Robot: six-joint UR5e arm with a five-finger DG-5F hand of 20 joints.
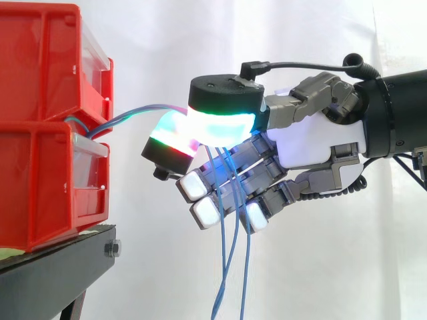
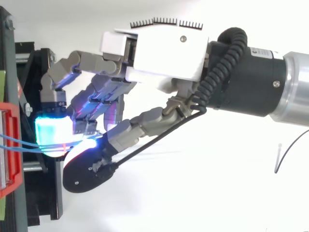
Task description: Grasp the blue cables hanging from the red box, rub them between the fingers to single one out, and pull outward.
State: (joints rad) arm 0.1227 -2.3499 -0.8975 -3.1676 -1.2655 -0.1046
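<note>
- Black and round on its outer face, the nearest fingertip pad (image 1: pixel 223 123) of the hand (image 1: pixel 313 143) glows white and green along its rim. It sits at the near side of the grasp, left of the white palm.
- A second pad (image 1: pixel 172 143), lit cyan, green and red, presses against it from the left. The two close on the thin blue cables (image 1: pixel 133 114), so the hand is clamped on them in a pinch.
- From that pinch the cables run left and slightly down to the stacked red plastic bins (image 1: pixel 40 73). They come out at the top of the lower bin, just under the upper one, beside the clear drawer front (image 1: pixel 93 157).
- Below the pinch, loose lengths of the same cables drop past the lower fingers and run off the bottom of the side view.
- Those lower fingers are curled. Their white-glowing pads (image 1: pixel 195 185) point left towards the bins and are apart from them.
- From above, the cables (image 2: pixel 19 144) cross from the bin's red edge (image 2: pixel 9 107) on the left to a cyan-lit pad (image 2: pixel 53 133). Grey fingers bend over them on the far side.
- The bins stand on a black metal stand (image 1: pixel 53 273) at the left.
- Farthest back hangs a plain white curtain (image 1: pixel 200 33).
</note>
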